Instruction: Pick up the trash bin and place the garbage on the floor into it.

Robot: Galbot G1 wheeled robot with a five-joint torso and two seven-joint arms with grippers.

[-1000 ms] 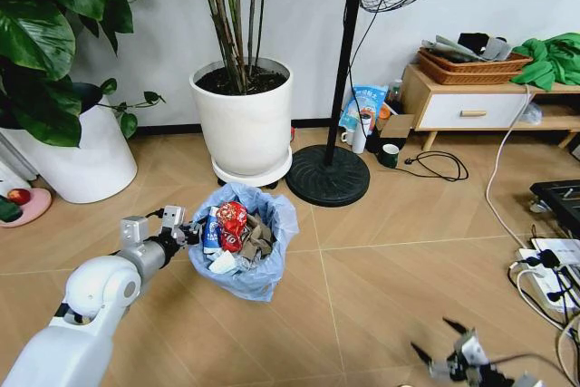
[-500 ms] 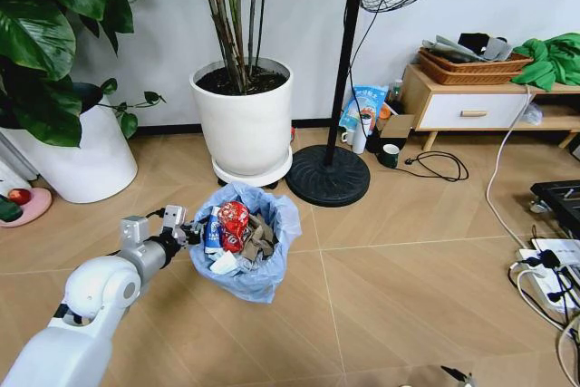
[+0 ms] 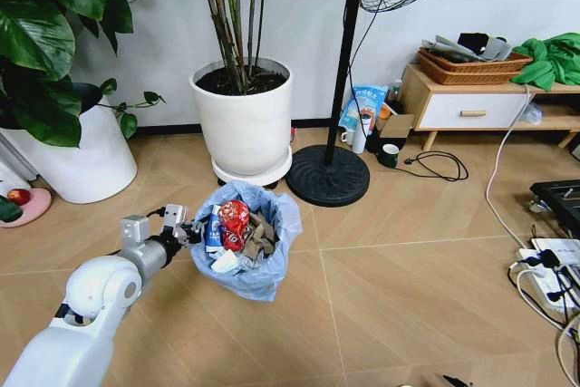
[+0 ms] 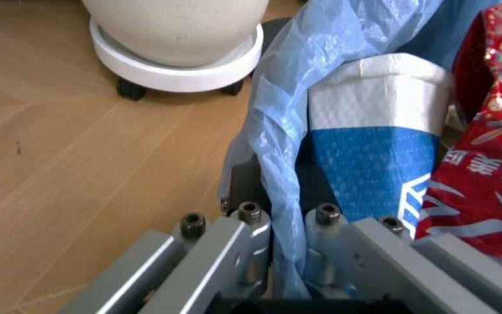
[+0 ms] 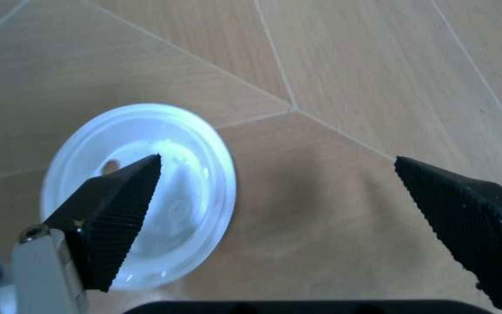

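Right gripper point(image 5: 295, 216): jaws spread wide, tips pointing down at the floor point(image 5: 365, 78). One fingertip point(image 5: 116, 216) overlaps the white disc point(image 5: 138, 222), which lies flat on the planks; the other tip stands well clear of it, over bare wood. In the right wrist view the disc sits toward one finger rather than midway between them.

Judgement: the step in hand is collecting the disc. To do it well, the gripper should shift sideways until the disc rim lies between both tips, then descend until the tips meet the floor and close across the rim. A flat, thin lid is likely to slip or flip if pinched off-centre.

Left gripper point(image 3: 186, 235): arm extended forward and low from 7 o'clock in the head view, wrist level, jaws pressed narrow onto the bin's blue liner point(image 4: 277, 163) at the rim. The left wrist view shows the plastic pinched between the fingers point(image 4: 246, 226).

Bin point(image 3: 243, 242): near centre of the head view, well filled; a red wrapper point(image 3: 232, 222) and blue-white carton point(image 3: 212, 231) stand among the contents. A white plant pot point(image 3: 243, 120) stands beyond at 12 o'clock.
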